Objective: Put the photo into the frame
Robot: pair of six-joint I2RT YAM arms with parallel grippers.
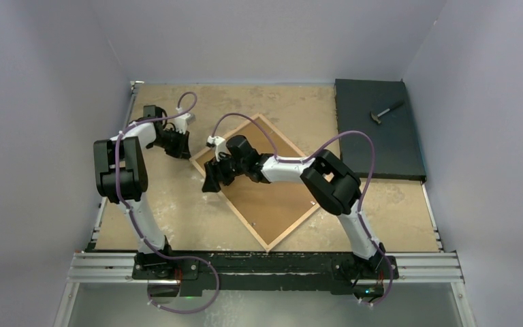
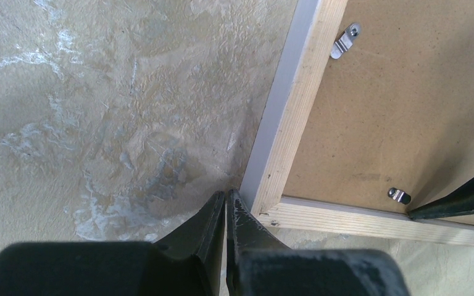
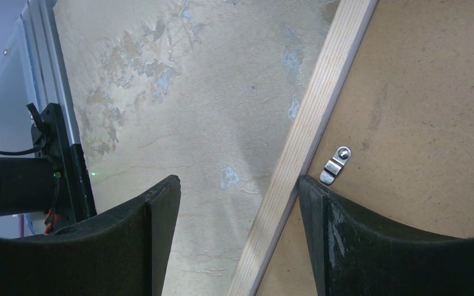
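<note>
Top external view: the frame (image 1: 296, 226) lies back-up on the tan table (image 1: 177, 211), turned like a diamond, near the middle. A brown backing board (image 1: 272, 197) fills it.

My left gripper (image 1: 180, 151) sits at the frame's left corner. In the left wrist view its 2 fingers are pressed together with nothing between them, and the tips (image 2: 226, 197) are just beside the corner's pale wood edge (image 2: 296, 117). 2 small metal clips (image 2: 344, 40) show on the board there.

My right gripper (image 1: 212, 182) hangs over the frame's lower-left side. In the right wrist view its jaws stand apart (image 3: 237, 185) and straddle the wood edge (image 3: 308, 129). 1 finger is over the bare table, and the other is over the board beside a metal clip (image 3: 335, 164). It holds nothing.

A black slab (image 1: 381, 136) lies at the far right corner of the table, with a hammer (image 1: 386, 112) on it, close to the frame.
</note>
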